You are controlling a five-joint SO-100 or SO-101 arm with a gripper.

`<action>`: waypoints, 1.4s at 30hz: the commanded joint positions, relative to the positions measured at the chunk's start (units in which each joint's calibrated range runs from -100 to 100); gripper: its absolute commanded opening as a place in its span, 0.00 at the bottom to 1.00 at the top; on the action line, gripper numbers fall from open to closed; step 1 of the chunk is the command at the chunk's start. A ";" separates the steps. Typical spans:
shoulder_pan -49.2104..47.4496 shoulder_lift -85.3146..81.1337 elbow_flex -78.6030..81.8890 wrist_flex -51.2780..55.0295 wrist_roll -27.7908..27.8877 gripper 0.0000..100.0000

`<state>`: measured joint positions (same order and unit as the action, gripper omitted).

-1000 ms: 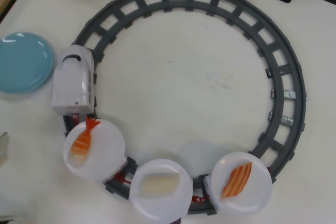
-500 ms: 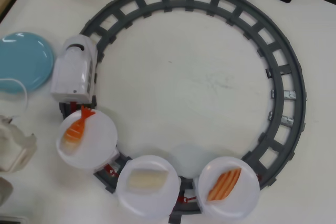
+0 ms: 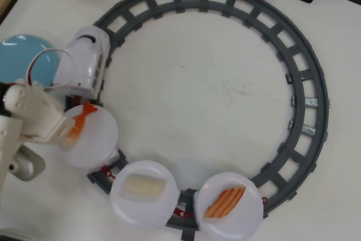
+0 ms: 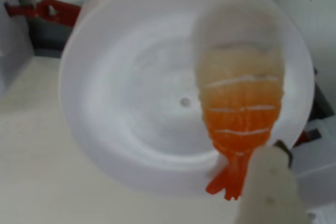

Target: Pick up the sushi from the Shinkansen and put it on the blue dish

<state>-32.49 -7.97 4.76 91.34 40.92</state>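
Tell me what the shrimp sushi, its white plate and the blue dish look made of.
Shrimp sushi: likely moulded plastic or rubbery vinyl, matte, with painted white stripes and a solid orange-red tail. White plate: plastic, smooth and slightly glossy, soft highlights and a small centre hole. Blue dish: glossy plastic or glazed ceramic, judging by bright reflections; cannot tell which.

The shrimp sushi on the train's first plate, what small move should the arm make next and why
Probably lower the gripper a little further and close on the shrimp sushi. In the overhead view the arm is over the first white plate behind the Shinkansen. In the wrist view one finger sits by the tail, and the sushi lies flat on the plate, not yet lifted.
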 commanded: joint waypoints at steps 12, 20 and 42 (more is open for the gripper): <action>1.06 6.44 -8.82 2.29 0.40 0.27; -0.87 7.60 -8.09 1.61 0.19 0.27; -1.84 30.91 -35.06 3.47 -3.42 0.02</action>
<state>-33.96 22.90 -25.62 93.19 38.33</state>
